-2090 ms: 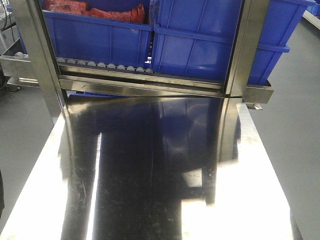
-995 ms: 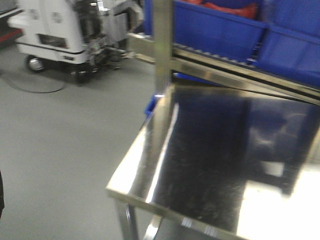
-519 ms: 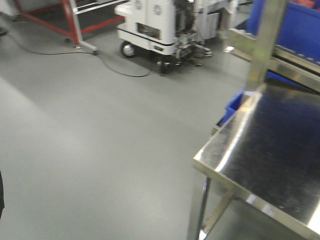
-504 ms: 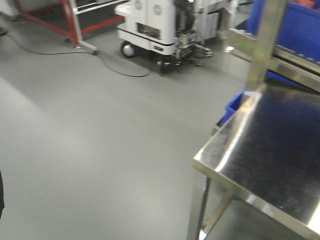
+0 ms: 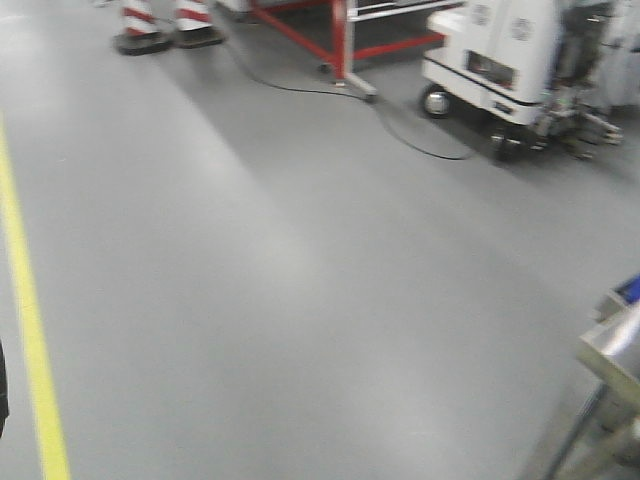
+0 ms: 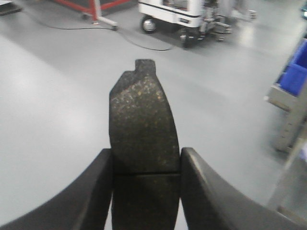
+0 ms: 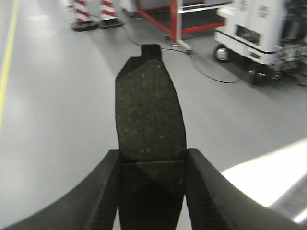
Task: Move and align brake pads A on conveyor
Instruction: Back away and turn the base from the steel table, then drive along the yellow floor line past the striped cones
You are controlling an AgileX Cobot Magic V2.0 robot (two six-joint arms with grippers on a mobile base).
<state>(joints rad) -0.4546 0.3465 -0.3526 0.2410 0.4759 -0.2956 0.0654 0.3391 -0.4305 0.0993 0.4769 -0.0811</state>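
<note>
In the left wrist view a dark grey brake pad A [image 6: 142, 124] with a thin centre groove stands up between the black fingers [image 6: 98, 191] of my left gripper [image 6: 146, 163], which is shut on it. The right wrist view shows another brake pad A [image 7: 150, 115] held the same way, with my right gripper [image 7: 152, 163] shut on it. Both pads hang over bare grey floor. The conveyor is out of view. Neither gripper shows in the front view.
A white wheeled machine [image 5: 510, 60] stands at the far right with a black cable [image 5: 400, 130] on the floor. A red frame [image 5: 340, 30] and striped cones [image 5: 160, 25] stand at the back. A yellow floor line [image 5: 30, 330] runs on the left. The steel table's corner [image 5: 615, 350] is at lower right.
The front view has swung left from the steel table and blue bins to open floor; the table has slid to the right edge.
</note>
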